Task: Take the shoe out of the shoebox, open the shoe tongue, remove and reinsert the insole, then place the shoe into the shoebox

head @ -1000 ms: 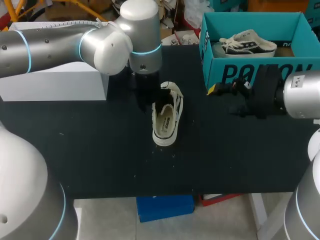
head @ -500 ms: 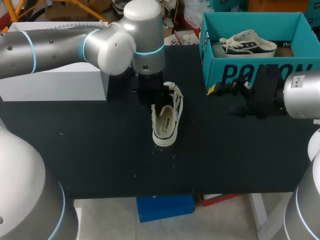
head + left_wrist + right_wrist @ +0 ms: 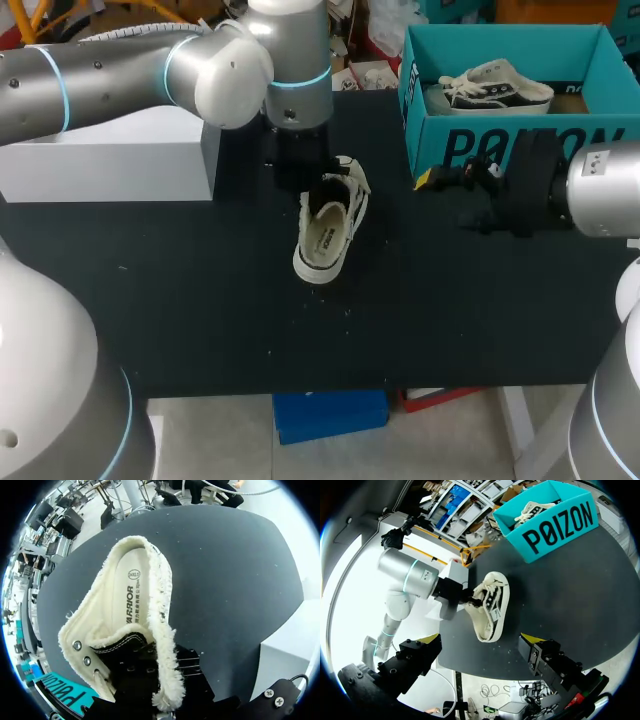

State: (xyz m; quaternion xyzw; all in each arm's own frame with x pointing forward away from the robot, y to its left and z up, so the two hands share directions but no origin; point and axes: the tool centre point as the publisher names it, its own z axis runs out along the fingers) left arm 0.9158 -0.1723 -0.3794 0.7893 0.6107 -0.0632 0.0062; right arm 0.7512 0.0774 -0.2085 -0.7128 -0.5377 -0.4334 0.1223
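The left gripper is clamped on the front, laced end of the shoe. Its dark fingers close in on that end from both sides, but the yellow tips are hidden by the shoe in every view. The shoe is a white low-top sneaker with frayed edges and metal eyelets. It lies outside the shoebox, over the middle of the black table, with its toe toward the far edge and its heel toward the near one. In the right wrist view it hangs at a slant from the left gripper, toe end up and heel low. I cannot tell whether the heel touches the table. In the left wrist view the opening faces the camera and the cream insole lies flat inside, with print along its length. The right gripper is released, with its two yellow-tipped fingers spread wide and nothing between them. It sits well apart from the shoe, just in front of the shoebox's printed wall. The teal shoebox stands open at the table's far right corner with a second sneaker inside it. A pale grey box sits on the table's far left, under the left arm.
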